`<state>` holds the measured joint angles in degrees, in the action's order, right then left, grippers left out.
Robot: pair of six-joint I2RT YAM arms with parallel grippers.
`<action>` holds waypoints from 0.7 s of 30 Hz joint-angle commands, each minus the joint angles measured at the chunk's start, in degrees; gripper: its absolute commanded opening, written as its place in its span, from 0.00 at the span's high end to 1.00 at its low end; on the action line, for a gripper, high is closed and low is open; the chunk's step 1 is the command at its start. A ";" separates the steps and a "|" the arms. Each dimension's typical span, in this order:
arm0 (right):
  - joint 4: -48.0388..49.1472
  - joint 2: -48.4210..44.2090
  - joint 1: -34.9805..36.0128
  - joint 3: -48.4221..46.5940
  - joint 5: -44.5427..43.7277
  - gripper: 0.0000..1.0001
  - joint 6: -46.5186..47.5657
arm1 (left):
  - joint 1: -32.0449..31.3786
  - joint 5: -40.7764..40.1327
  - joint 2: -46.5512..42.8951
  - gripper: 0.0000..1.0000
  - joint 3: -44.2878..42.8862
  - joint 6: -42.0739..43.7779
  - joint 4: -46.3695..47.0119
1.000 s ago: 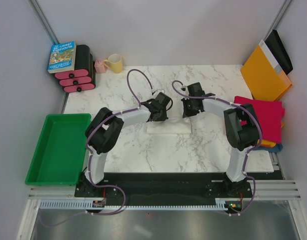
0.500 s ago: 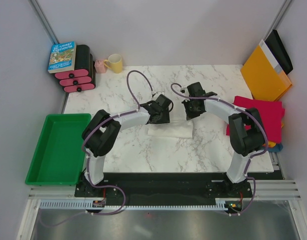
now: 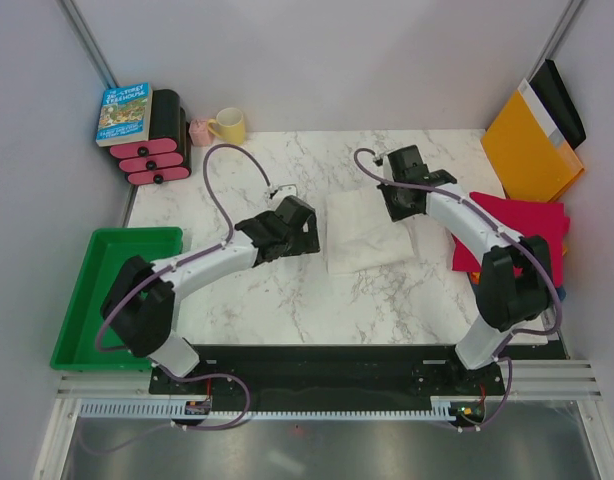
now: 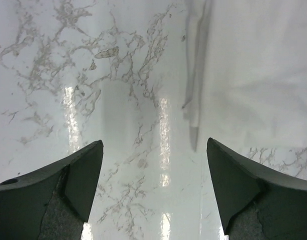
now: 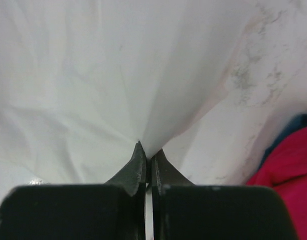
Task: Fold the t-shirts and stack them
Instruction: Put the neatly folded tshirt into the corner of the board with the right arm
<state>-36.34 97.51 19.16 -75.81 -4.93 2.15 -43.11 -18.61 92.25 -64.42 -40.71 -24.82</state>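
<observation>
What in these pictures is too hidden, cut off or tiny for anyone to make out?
Top view: the pile under the red shirt is covered by it and by the right arm; its shirts cannot be counted.
Right wrist view: the white shirt fills much of the frame and runs off the edges; which part the right gripper pinches is unclear.
Top view: the title on the book is too small to read.

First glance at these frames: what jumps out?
The white t-shirt lies mid-table, its far right corner pinched in the shut right gripper. The left gripper hangs open over the bare tabletop beside the shirt's other edge. A crimson t-shirt lies at the tabletop's right edge.
</observation>
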 commanded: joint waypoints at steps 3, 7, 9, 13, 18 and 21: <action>-6.28 -6.80 -0.52 -13.91 -8.67 1.00 6.72 | -1.53 -3.18 -10.76 0.11 8.52 -4.20 -0.67; -8.92 -8.74 -0.61 -17.26 -11.94 1.00 9.45 | -3.03 -3.80 -13.41 0.12 12.65 -6.48 -0.76; -9.98 -9.97 -0.70 -17.35 -12.91 1.00 10.15 | -3.82 -3.89 -14.11 0.13 14.58 -7.45 -0.67; -10.42 -13.83 -1.31 -16.39 -15.28 1.00 10.68 | -5.66 -3.98 -14.02 0.14 16.08 -9.56 -0.67; -12.00 -19.46 -2.98 -15.77 -15.99 1.00 12.26 | -7.51 -3.98 -12.89 0.14 16.35 -10.01 -0.76; -12.35 -22.36 -4.21 -15.16 -16.60 1.00 13.84 | -8.12 -3.54 -11.48 0.14 15.65 -10.09 -0.76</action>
<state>-48.71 80.77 16.38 -91.02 -18.63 13.39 -50.39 -20.88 79.83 -47.94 -48.07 -26.46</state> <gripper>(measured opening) 0.022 0.865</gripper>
